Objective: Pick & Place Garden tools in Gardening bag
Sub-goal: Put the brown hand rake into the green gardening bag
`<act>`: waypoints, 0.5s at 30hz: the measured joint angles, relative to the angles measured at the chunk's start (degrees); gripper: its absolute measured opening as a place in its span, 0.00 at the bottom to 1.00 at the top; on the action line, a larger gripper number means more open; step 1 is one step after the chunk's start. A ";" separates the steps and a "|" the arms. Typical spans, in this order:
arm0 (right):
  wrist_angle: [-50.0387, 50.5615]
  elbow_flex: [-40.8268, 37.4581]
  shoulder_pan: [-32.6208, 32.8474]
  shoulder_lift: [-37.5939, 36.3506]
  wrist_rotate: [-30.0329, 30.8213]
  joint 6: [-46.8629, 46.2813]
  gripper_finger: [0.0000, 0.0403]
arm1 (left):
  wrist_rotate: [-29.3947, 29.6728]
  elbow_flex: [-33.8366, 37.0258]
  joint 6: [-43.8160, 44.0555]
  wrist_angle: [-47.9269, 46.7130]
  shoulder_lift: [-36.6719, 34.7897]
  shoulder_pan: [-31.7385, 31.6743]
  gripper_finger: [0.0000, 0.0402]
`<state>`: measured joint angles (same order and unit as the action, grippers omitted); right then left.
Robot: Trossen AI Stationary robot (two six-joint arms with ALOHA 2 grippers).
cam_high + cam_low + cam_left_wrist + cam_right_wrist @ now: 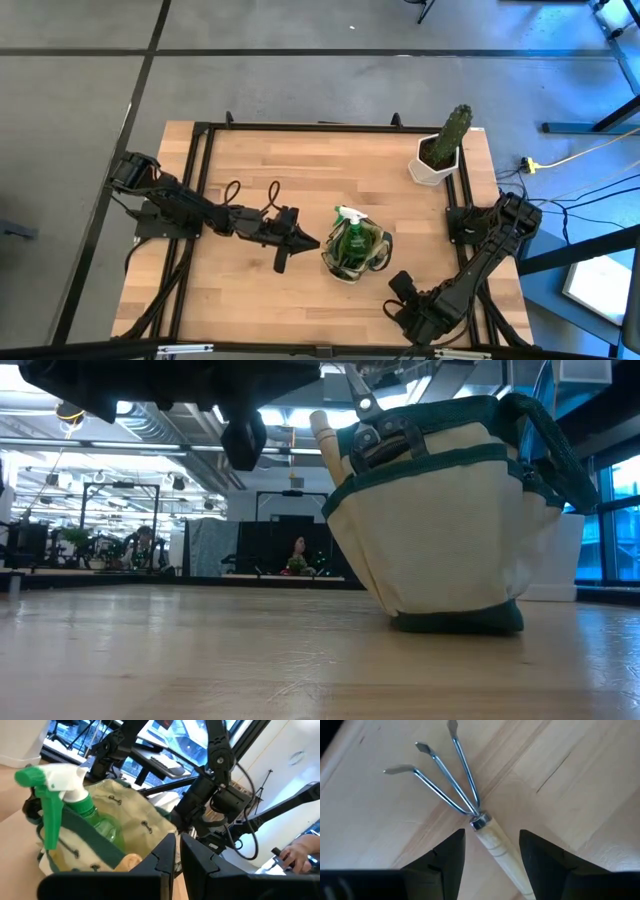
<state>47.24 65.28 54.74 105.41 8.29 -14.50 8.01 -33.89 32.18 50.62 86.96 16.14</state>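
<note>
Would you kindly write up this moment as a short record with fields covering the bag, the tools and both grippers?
bag: gardening bag upright on the wooden table, near its front middle
in bag: green spray bottle, a wooden handle, a dark tool
outside bag: hand fork lying on the table, three prongs, wooden handle
left gripper: shut, empty, just left of the bag
right gripper: open, fingers either side of the fork's handle, near the table's front right
other: cactus in white pot, back right corner
</note>
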 joint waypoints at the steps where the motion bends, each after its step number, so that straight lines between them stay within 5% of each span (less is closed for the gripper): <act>1: -0.01 0.00 0.00 0.02 0.00 0.06 0.46 | 0.02 0.00 -0.20 0.46 0.00 0.14 0.05; 15: -0.12 0.93 0.00 4.04 -0.49 -0.11 0.46 | -0.07 0.00 -1.01 1.67 0.00 0.75 0.05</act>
<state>47.13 66.21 54.74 109.44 7.80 -14.61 7.94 -33.89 31.18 52.29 86.96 16.88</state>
